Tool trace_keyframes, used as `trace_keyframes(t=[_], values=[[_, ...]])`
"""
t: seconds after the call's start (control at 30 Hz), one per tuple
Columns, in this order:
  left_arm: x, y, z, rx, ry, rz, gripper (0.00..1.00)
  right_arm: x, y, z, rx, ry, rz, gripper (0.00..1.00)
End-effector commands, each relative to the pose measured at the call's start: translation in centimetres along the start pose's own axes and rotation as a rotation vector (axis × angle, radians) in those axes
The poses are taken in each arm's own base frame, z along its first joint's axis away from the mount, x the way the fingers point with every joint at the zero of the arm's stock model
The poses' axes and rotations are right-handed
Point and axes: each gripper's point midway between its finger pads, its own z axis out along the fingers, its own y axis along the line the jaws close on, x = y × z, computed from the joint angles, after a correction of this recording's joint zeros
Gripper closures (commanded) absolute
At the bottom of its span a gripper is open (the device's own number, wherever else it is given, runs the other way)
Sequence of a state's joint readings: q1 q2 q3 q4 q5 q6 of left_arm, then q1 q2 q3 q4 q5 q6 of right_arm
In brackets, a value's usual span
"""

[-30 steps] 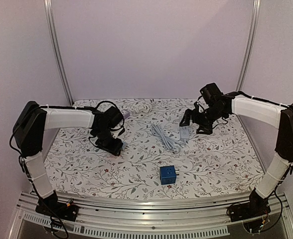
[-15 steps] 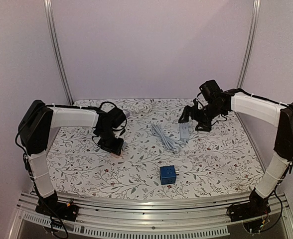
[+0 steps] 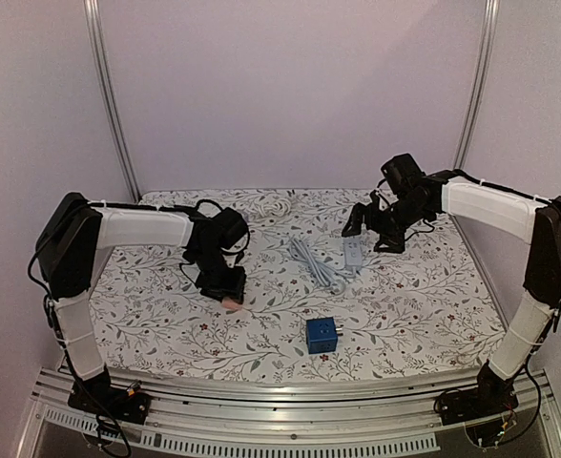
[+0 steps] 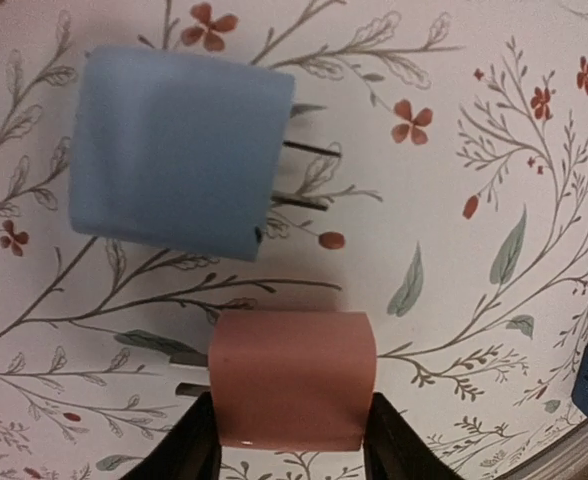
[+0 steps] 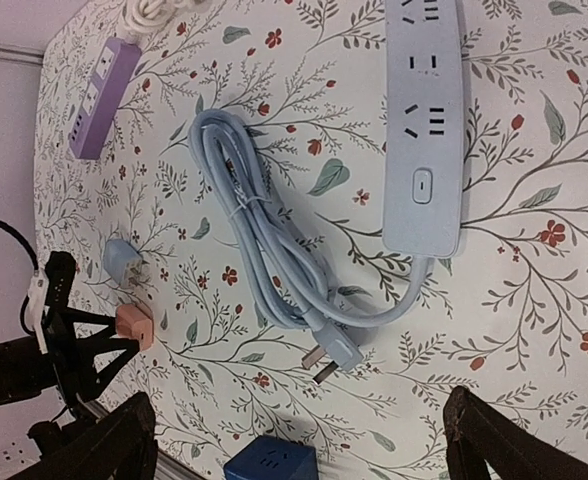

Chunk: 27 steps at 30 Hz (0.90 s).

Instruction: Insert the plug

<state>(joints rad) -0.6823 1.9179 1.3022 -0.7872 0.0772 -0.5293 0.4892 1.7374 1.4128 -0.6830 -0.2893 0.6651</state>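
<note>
Left gripper [image 4: 292, 442]: opening around the pink plug [image 4: 292, 390], with 1 finger at each side of its body, and working well to the left of the white power strip [image 3: 354, 252].
Pink plug: sitting between those fingers above the floral cloth [image 3: 424, 296], with its prongs pointing sideways, well apart from the white power strip.
Light blue plug [image 4: 174, 150]: lying on the cloth with 2 prongs showing, left of the white power strip and just beside the pink plug.
Right gripper [image 3: 374, 232]: hovering just above the white power strip, jaws standing wide apart and gripping nothing.
Grey cable [image 5: 254, 230]: lying bundled just left of the white power strip and running into its end.
Blue cube socket [image 3: 321, 334]: sitting near the white power strip, toward the arm bases.
Purple power strip [image 5: 102, 98]: lying far left of the white power strip.
</note>
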Motion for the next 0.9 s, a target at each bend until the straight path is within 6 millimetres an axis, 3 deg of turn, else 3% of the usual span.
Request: trace_keyframes(t=[0.0,0.13,0.27,0.43,0.5,0.6,0.7,0.8,0.87], values=[[0.8,-2.4,-2.4,0.067,0.006,0.051,0.35,-0.3,0.1,0.2,0.013,0.001,0.014,0.01],[0.6,-2.5,-4.5,0.061,-0.016,0.133,0.18,-0.2,-0.1,0.1,0.022,0.003,0.016,0.01],[0.4,-3.1,-6.8,0.085,-0.057,0.288,0.16,0.0,-0.3,-0.1,0.029,0.0,0.015,0.01],[0.0,-1.4,-7.8,-0.012,-0.109,0.502,0.19,0.3,-0.6,-0.7,0.027,-0.024,0.015,0.01],[-0.1,-2.7,-8.1,0.019,-0.167,0.572,0.17,0.5,-0.9,-0.9,0.038,-0.026,0.017,0.01],[-2.1,-3.2,-8.7,-0.133,-0.275,0.681,0.15,0.9,-1.1,-1.2,0.041,-0.023,0.017,0.01],[-1.0,-4.1,-7.9,-0.14,-0.225,0.873,0.15,1.2,-1.3,-1.4,0.051,-0.014,0.011,0.01],[0.6,-3.0,-6.0,-0.154,-0.098,1.04,0.14,1.7,-1.6,-1.4,0.055,-0.005,0.012,0.01],[1.9,-3.3,-5.1,-0.059,-0.042,1.084,0.16,2.2,-1.9,-1.2,0.054,0.006,0.024,0.01]])
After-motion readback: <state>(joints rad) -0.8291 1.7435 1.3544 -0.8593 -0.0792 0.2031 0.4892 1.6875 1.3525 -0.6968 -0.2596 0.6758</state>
